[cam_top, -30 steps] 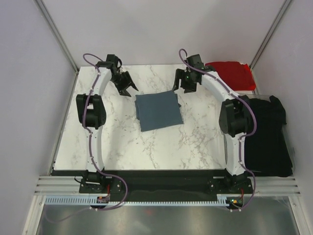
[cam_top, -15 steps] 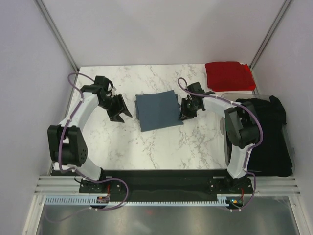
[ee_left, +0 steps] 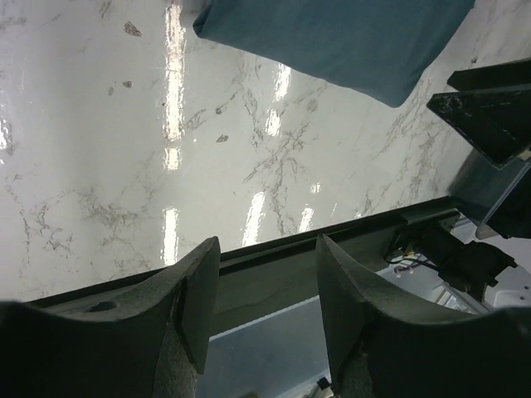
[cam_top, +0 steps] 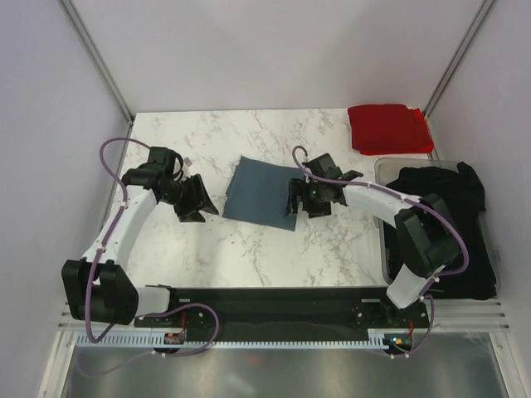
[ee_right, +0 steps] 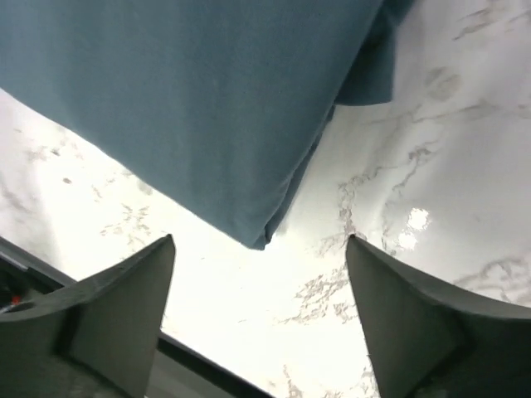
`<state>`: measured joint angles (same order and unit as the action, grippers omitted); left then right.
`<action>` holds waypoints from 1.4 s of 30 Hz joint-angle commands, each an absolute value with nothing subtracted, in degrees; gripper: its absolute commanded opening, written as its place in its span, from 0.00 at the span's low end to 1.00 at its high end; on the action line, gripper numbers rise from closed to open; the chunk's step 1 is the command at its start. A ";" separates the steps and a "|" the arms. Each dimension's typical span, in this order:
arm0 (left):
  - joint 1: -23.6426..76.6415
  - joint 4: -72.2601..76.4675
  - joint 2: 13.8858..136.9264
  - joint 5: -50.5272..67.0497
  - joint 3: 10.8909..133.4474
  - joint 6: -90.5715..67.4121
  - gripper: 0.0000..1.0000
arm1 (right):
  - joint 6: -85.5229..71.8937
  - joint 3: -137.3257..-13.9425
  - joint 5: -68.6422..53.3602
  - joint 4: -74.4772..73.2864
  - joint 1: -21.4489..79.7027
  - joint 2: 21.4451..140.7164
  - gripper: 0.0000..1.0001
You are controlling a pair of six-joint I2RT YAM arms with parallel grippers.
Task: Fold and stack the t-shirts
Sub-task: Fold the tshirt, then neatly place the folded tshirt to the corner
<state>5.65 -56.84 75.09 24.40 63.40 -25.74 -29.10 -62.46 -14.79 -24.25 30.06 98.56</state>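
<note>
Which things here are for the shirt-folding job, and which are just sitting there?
For the job:
blue-grey t-shirt, folded mid-table
red t-shirt, far right corner
black t-shirts, heaped at the right

Just there:
marble table
grey bin holding the black heap

No text, brand, number or sign can be read in any view. Nothing legible is seen on the blue shirt, the red shirt or the table.
</note>
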 commanded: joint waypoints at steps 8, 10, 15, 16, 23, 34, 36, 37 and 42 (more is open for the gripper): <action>5.62 -51.34 65.85 17.66 57.40 -19.86 0.55 | -26.90 -68.62 -18.88 -20.93 20.13 101.57 0.98; 5.62 -50.45 64.69 16.19 56.60 -20.13 0.55 | -27.33 -69.87 -20.21 -17.69 18.82 103.96 0.98; 5.62 -49.40 59.43 10.99 54.14 -21.61 0.54 | -28.48 -75.84 -22.23 -13.71 17.32 112.91 0.93; 5.62 -48.79 58.72 11.51 54.05 -21.71 0.54 | -28.56 -77.76 -22.06 -13.28 17.31 114.07 0.92; 5.62 -43.95 55.20 8.01 50.63 -23.90 0.55 | -29.88 -81.39 -20.48 -10.29 17.14 121.37 0.78; 5.62 -43.95 53.00 2.72 50.45 -24.34 0.54 | -29.63 -81.46 -22.50 -6.32 17.05 123.14 0.00; 5.62 -43.95 52.74 2.55 50.45 -24.35 0.54 | -27.52 -83.14 -22.76 -8.78 16.88 122.70 0.00; 5.62 -43.95 52.47 2.46 50.36 -24.43 0.54 | -26.55 -85.06 -22.59 -10.09 16.70 122.26 0.00; 5.62 -43.95 51.16 1.94 50.19 -24.78 0.54 | -18.57 -91.31 -17.76 -20.36 16.17 118.22 0.00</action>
